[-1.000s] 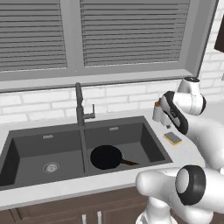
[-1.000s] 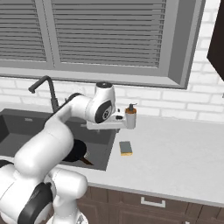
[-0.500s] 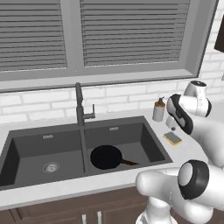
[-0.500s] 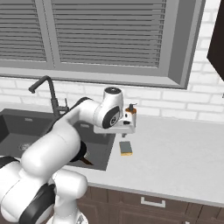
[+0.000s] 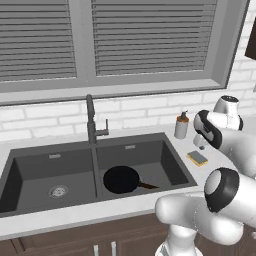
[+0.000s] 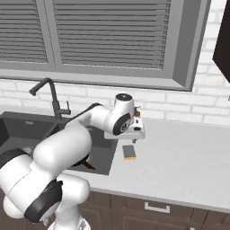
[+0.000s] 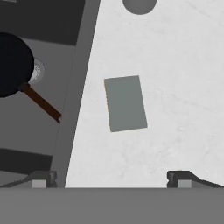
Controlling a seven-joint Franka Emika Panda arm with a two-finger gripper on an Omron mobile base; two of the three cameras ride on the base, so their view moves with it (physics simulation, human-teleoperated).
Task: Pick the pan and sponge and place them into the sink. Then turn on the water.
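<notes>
Pan [image 5: 121, 179] already lies in the right basin of the sink [image 5: 30, 167]. Sponge [image 7: 125, 103] lies flat on the tabletop [image 6: 188, 161] just beside the sink rim, so the tool [image 7: 111, 178] hangs above it, jaws spread wide, holding nothing. Since half a second ago the arm has swung further right, over the sponge.

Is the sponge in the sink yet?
No. The sponge lies flat on the counter right of the sink.
</notes>
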